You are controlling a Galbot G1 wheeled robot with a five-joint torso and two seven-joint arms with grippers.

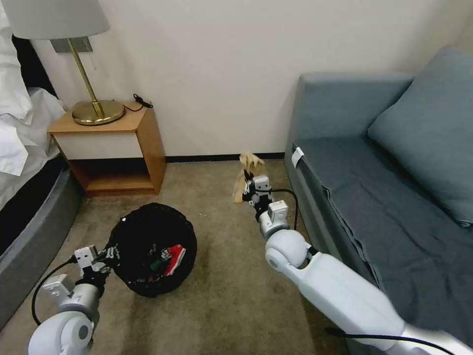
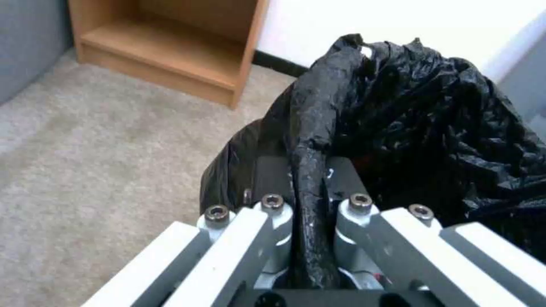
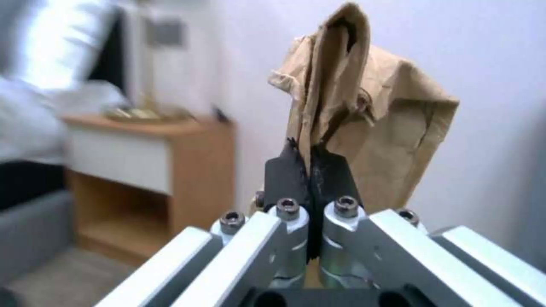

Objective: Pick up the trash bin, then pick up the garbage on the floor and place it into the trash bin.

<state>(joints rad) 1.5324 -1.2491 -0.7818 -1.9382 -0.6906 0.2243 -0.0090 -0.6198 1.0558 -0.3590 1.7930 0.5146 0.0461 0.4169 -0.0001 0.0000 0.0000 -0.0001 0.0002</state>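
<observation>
The trash bin, lined with a crinkly black bag, hangs tilted just above the carpet at lower left. My left gripper is shut on its rim, and the bag's fold is pinched between the black pads. Inside the bin lie a red-white wrapper and other litter. My right gripper is raised mid-room beside the sofa, shut on a crumpled brown paper that stands up from the pads; this garbage is off the floor, to the right of the bin.
A wooden nightstand with a brass lamp stands at the back left by the bed. A grey-blue sofa takes up the right side. Beige carpet lies open between bin and sofa.
</observation>
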